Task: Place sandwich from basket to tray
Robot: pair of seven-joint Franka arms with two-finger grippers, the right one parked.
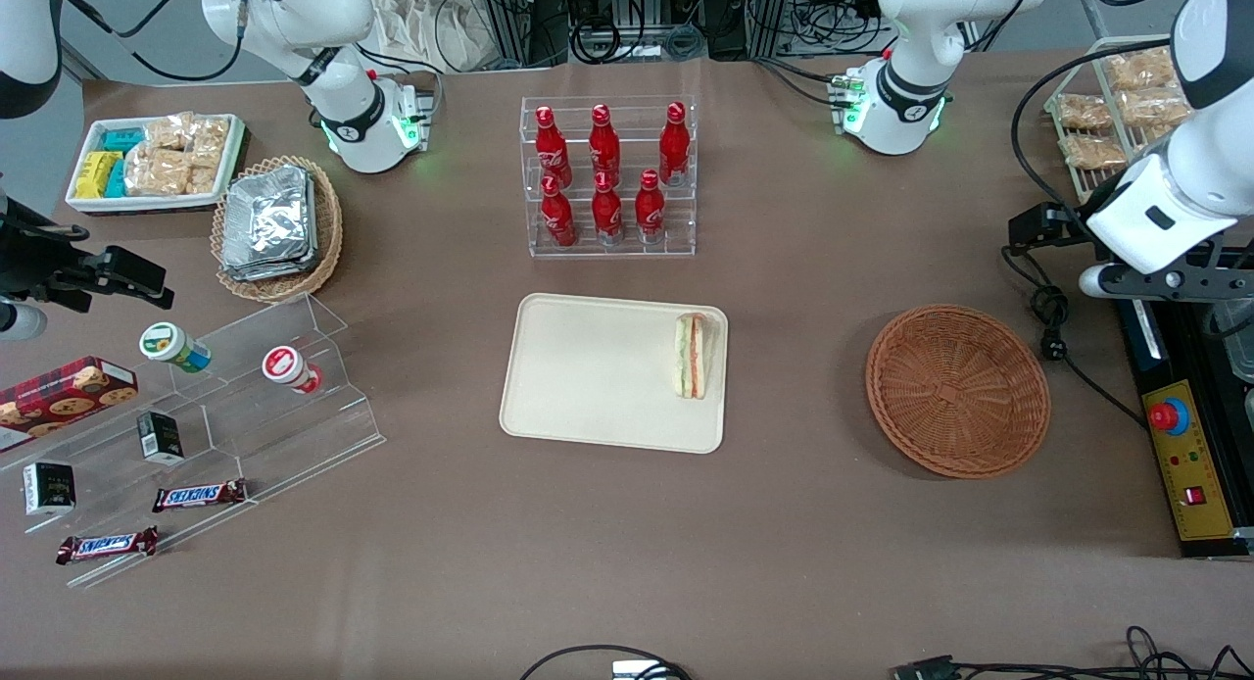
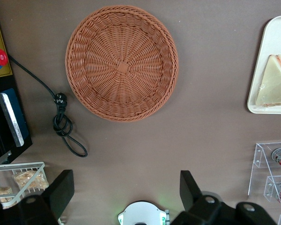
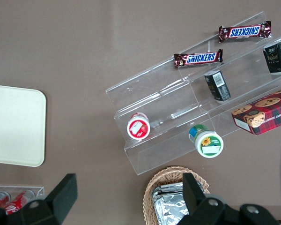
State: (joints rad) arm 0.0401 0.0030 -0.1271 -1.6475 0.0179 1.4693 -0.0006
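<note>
Front view: tray (image 1: 588,386) holds the sandwich (image 1: 692,356) at its edge toward the basket (image 1: 957,390), which is empty, so task looks done; nothing left but to park. My gripper (image 2: 124,190) hangs high, fingers apart, w/ nothing held. Bottle rack (image 1: 609,175) near tray, not blocking.

Open pincer (image 2: 124,190) above desk (image 2: 201,140), empty basket (image 2: 122,63), sandwich (image 2: 274,82) on tray (image 2: 262,105) well apart from it.
</note>
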